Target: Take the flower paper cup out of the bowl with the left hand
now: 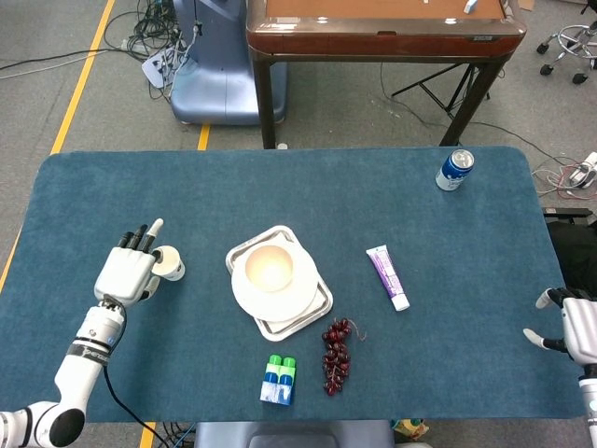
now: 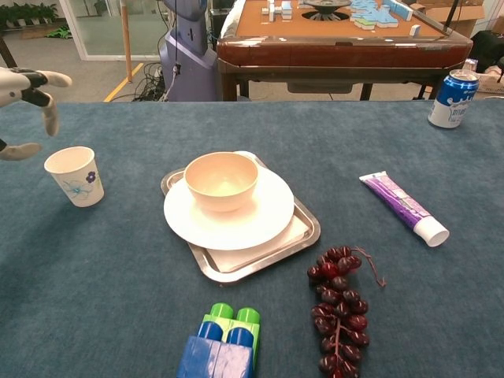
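Note:
The flower paper cup [image 2: 75, 175] [image 1: 170, 263] stands upright on the blue table cloth, left of the tray, with nothing touching it. My left hand [image 1: 128, 271] [image 2: 24, 98] hovers just left of and above the cup, fingers spread and empty. The cream bowl [image 2: 221, 180] [image 1: 269, 269] sits empty on a white plate [image 2: 260, 220] on the metal tray [image 2: 303, 235]. At the table's right edge my right hand [image 1: 571, 331] rests with fingers apart, holding nothing.
Purple toothpaste tube [image 2: 403, 207], dark grapes [image 2: 339, 311] and a green-blue block pack [image 2: 220, 342] lie right of and in front of the tray. A blue can [image 2: 453, 98] stands far right. A brown table [image 2: 331, 35] stands beyond the far edge.

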Robot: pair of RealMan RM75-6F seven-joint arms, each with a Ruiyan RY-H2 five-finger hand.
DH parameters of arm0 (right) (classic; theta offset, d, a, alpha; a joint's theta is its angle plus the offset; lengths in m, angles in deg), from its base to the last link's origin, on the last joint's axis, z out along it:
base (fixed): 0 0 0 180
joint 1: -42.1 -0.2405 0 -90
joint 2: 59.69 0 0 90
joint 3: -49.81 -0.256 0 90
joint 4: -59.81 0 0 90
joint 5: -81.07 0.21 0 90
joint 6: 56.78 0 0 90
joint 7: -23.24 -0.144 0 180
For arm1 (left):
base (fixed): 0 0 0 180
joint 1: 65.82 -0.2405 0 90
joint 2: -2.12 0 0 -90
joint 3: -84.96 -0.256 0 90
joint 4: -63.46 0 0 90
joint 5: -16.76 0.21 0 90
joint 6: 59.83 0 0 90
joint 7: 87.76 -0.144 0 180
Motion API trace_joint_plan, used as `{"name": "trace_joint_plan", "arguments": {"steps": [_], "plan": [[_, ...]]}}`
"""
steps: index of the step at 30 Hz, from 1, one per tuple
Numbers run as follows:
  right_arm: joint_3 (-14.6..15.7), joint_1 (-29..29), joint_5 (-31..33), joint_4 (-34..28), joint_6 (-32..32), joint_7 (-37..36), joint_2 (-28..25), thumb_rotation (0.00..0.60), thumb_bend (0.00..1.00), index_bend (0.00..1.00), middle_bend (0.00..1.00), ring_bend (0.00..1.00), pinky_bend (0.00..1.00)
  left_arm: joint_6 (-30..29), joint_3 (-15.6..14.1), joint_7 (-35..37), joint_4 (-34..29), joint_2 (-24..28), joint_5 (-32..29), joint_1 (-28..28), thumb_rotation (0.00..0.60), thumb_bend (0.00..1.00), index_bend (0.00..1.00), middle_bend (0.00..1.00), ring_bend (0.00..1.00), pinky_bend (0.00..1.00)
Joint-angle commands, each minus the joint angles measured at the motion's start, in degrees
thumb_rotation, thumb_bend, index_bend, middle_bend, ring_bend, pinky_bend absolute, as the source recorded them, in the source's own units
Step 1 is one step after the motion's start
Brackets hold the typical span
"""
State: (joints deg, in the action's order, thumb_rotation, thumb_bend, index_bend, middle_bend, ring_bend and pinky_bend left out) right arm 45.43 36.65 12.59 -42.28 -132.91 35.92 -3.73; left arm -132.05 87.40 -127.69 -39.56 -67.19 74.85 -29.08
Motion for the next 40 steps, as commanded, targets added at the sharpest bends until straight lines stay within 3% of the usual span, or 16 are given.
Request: {"name": "trace_joint_plan", "arguments": {"steps": [1,10,15,22,27,40], "plan": [[0.0,0.0,0.0,0.0,0.0,0.1,0.1,0.6,0.15,0.49,0.44,0.33,0.41,-4.2,-0.7,2.5,-0.9,1.4,3.2,-3.3,0.6,0.36,0.39,0.0,0.0,0.12],[0.0,0.0,0.3,0.1,-0.2,0.5,0.2,0.6,0.15,0.49,0.44,0.33,0.41,-12.9,-4.8,10.1,6.6,-0.4,12.5,-12.3,0.6,0.36,0.4,0.01,0.0,0.13],[0.1,-0.1,0.6,0.3,0.1,0.9,0.6,0.6,0.15,0.49,0.44,0.33,0.41,-16.2,-6.0,16.8,9.5,-1.7,15.2,-17.4,0.6,0.36,0.39,0.16,0.11,0.13],[0.2,-0.4,0.8,0.5,0.4,1.7,1.1,0.6,0.15,0.49,0.44,0.33,0.41,-19.6,-7.3,20.3,13.6,-3.3,18.7,-22.6,0.6,0.36,0.39,0.25,0.22,0.16],[0.2,-0.4,0.9,0.6,0.2,1.8,1.2,0.6,0.15,0.49,0.44,0.33,0.41,-19.0,-7.5,22.2,14.8,-3.0,20.1,-24.3,0.6,0.36,0.39,0.33,0.29,0.19],[0.1,-1.2,1.5,1.3,2.3,0.7,1.1,0.6,0.15,0.49,0.44,0.33,0.41,-17.3,-5.6,22.1,14.4,-2.4,21.2,-26.4,0.6,0.36,0.4,0.34,0.29,0.24]]}}
